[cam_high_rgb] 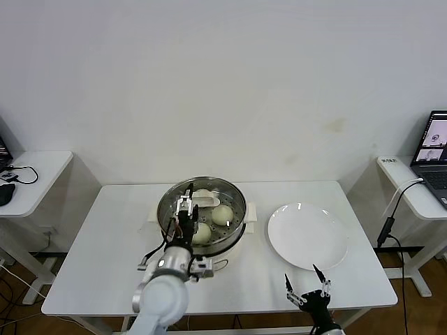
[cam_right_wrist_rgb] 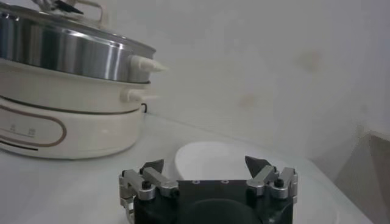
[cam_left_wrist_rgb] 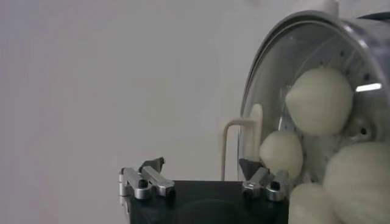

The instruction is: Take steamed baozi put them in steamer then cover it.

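Note:
The steamer [cam_high_rgb: 242, 218] stands at the table's middle back, a shiny steel pot on a white base; it also shows in the right wrist view [cam_right_wrist_rgb: 73, 55]. The clear glass cover [cam_high_rgb: 230, 199] lies on it, its cream handle [cam_high_rgb: 206, 202] near the centre. Three baozi show through the glass: [cam_high_rgb: 222, 214], [cam_high_rgb: 201, 234], [cam_high_rgb: 202, 193]; a fourth is hidden by my arm. My left gripper [cam_high_rgb: 185, 209] hovers open over the cover, just beside the handle [cam_left_wrist_rgb: 234, 131]. In the left wrist view [cam_left_wrist_rgb: 201, 164] its jaws are wide apart and empty, with buns [cam_left_wrist_rgb: 320, 100] behind the glass. My right gripper [cam_high_rgb: 307, 285] is open and empty.
A flat white plate [cam_high_rgb: 307, 236] lies bare to the right of the steamer, just beyond my right gripper at the table's front edge; it also shows in the right wrist view [cam_right_wrist_rgb: 213, 159]. Side desks stand left and right, with a laptop [cam_high_rgb: 434, 157] on the right one.

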